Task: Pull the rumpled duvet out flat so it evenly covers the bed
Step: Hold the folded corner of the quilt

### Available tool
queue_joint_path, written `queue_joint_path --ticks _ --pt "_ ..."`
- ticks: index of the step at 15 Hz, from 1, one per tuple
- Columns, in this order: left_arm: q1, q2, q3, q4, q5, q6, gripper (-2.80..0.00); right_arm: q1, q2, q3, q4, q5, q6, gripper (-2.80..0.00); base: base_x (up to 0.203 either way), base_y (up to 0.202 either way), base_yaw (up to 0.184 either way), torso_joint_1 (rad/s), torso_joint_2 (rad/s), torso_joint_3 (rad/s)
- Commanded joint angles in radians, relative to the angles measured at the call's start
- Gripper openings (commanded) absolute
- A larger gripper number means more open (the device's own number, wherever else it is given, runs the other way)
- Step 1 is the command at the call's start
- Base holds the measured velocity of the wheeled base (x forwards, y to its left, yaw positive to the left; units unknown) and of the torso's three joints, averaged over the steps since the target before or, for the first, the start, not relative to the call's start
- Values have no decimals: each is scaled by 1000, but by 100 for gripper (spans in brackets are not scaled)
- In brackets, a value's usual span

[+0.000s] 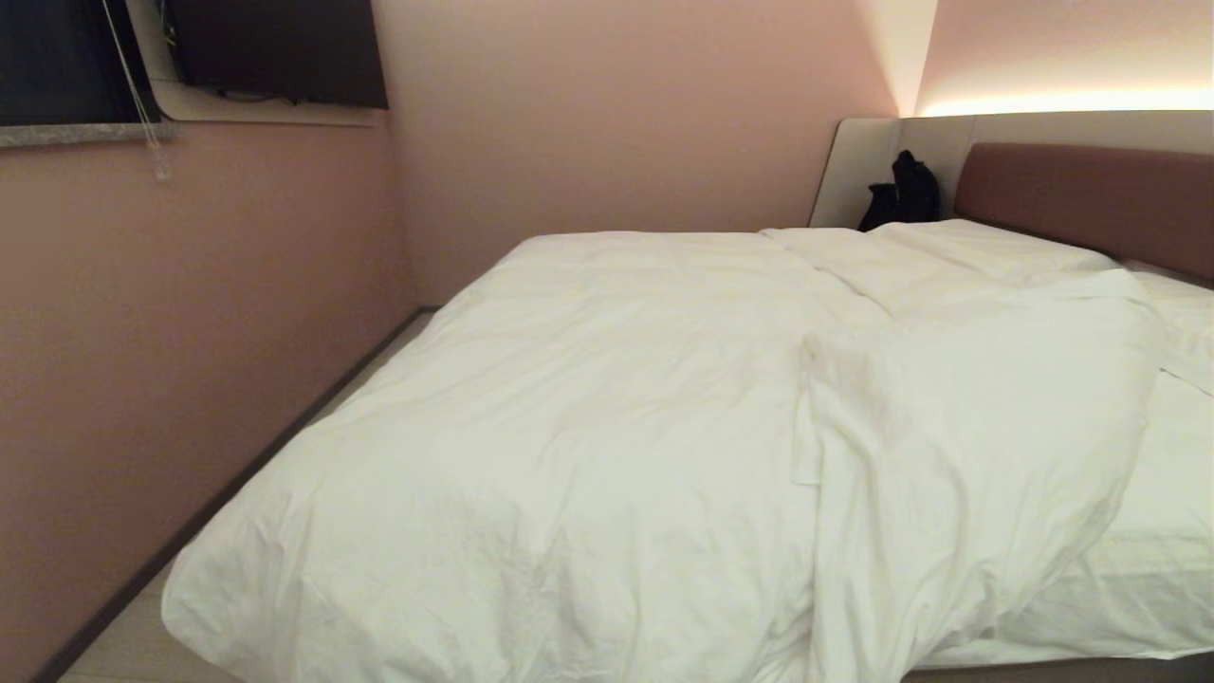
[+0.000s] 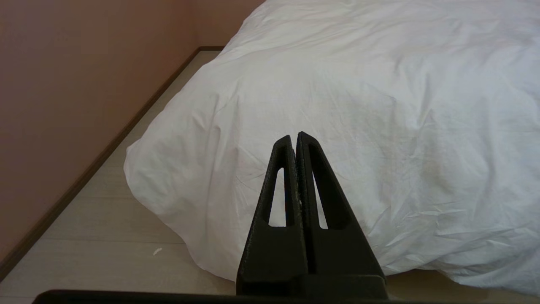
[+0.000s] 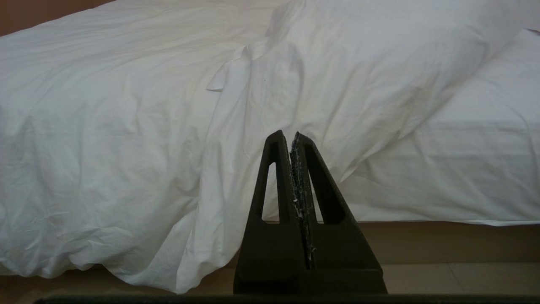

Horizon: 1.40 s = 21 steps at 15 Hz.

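No text, label, brand mark, number or sign can be read in any view: none on the white duvet (image 1: 569, 427), none on the brown headboard of the bed (image 1: 1091, 194), none on the dark screen (image 1: 275, 47) on the wall.

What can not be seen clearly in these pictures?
- Bed far right side: cut off by the head view's edge.
- Mattress under the duvet: at least partly hidden by it in all views.
- Black thing by the headboard: too small and dark to identify.
- Both arms: outside the head view.
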State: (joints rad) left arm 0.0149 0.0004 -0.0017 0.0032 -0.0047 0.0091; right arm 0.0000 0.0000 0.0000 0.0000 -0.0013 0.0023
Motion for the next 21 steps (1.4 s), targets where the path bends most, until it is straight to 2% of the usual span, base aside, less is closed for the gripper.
queue_joint_path --ticks 1,21 --pt "0 0 0 0 0 0 -280 0 0 0 0 0 -1 -280 0 0 0 0 0 0" --pt "0 0 0 0 1 -1 -280 0 0 0 0 0 -1 -280 0 0 0 0 0 0"
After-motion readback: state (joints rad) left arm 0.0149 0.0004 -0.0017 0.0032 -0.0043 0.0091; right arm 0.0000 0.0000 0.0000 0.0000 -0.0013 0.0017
